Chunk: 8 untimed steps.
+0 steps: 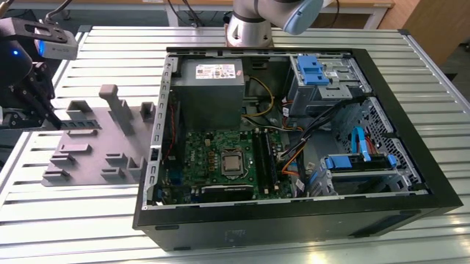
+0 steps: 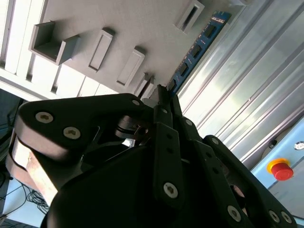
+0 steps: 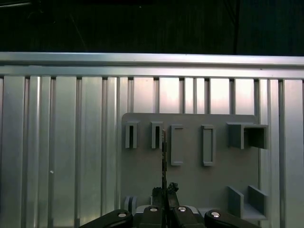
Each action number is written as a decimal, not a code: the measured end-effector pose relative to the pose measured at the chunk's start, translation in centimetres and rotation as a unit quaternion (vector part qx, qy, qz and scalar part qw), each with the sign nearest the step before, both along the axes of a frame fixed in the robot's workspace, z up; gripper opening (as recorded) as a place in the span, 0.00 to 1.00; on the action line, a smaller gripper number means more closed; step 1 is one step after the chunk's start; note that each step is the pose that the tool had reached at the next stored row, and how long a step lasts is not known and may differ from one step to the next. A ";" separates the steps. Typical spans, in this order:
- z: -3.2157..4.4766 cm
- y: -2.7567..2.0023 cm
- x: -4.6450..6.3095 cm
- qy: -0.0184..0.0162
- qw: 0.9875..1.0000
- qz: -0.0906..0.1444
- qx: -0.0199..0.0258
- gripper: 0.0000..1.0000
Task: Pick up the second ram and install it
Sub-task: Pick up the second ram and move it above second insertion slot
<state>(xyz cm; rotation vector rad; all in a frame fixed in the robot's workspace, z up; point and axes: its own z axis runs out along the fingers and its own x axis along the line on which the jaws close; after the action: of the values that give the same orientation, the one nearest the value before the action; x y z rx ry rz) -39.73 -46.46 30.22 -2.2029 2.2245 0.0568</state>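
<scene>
Aluminium slats form the desk [image 1: 88, 220]. At the exterior view's left edge you have your hand [image 1: 50, 116] above the left end of the grey holder plate [image 1: 88, 146]. It is clenched on the second ram [image 2: 197, 45]: in the second wrist view the black fingers [image 2: 164, 128] pinch one end of the blue stick, and its row of black chips runs away from them along the plate's edge. In the first wrist view you see the stick edge-on [image 3: 164, 156], rising from the hand over the slotted plate. You cannot tell whether it touches the plate.

Further right in the exterior view, well apart from the hand, the open computer case [image 1: 294, 220] lies on the desk. Inside are the power supply [image 1: 209, 88], the green motherboard [image 1: 213, 148] and, rightmost, a blue drive caddy [image 1: 317, 69].
</scene>
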 end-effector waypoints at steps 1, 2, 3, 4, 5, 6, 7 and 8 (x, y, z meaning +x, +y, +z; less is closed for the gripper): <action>0.05 0.00 0.0 0.000 1.000 0.000 0.000 0.14; 0.11 0.00 0.0 0.000 1.000 0.000 0.000 0.14; 0.17 0.00 0.0 0.000 1.000 0.000 0.000 0.14; 0.22 0.00 0.0 0.000 1.000 0.000 0.000 0.14; 0.28 0.00 0.0 0.000 1.000 0.000 0.000 0.14; 0.35 0.00 0.0 0.000 1.000 0.000 0.000 0.14; 0.42 0.00 0.0 0.000 1.000 0.000 0.000 0.14; 0.48 0.00 0.0 0.000 1.000 0.000 0.000 0.14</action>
<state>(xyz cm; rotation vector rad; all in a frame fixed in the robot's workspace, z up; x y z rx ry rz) -39.74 -46.45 30.70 -2.2030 2.2246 0.0568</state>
